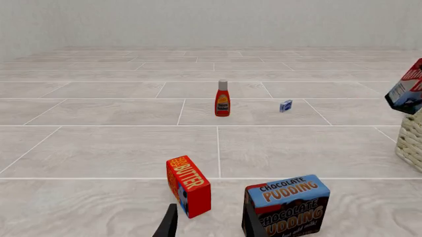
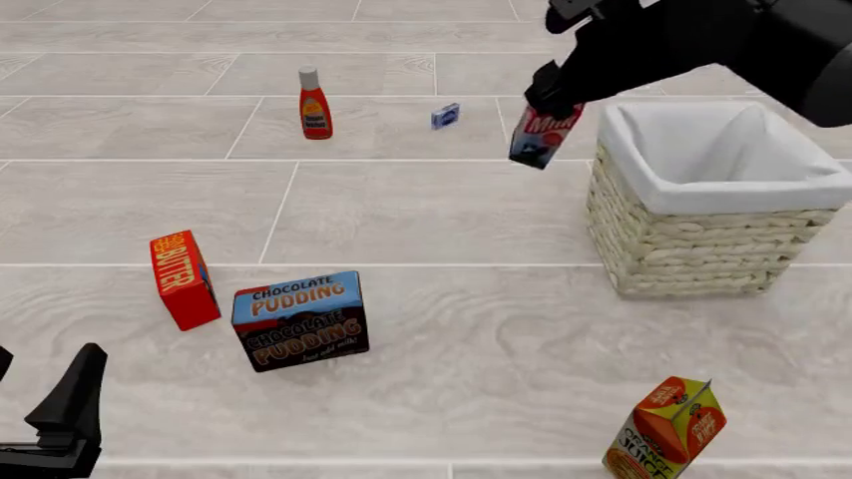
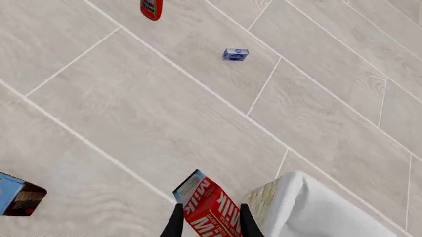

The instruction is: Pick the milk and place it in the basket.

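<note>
My right gripper (image 2: 544,100) is shut on the milk (image 2: 542,135), a narrow carton with a red top and dark lower part. It hangs tilted in the air just left of the basket's (image 2: 692,239) rim. In the right wrist view the milk (image 3: 209,207) sits between the fingertips (image 3: 175,222), beside the basket's white lining (image 3: 310,207). In the left wrist view the milk (image 1: 408,89) shows above the basket's wicker wall (image 1: 412,140). My left gripper (image 2: 60,419) is open and empty, low at the near left.
A red butter box (image 2: 183,279) and a chocolate pudding box (image 2: 299,319) stand at the near left. A ketchup bottle (image 2: 314,105) and a small blue box (image 2: 445,116) stand farther back. An orange juice carton (image 2: 665,429) is at the near right.
</note>
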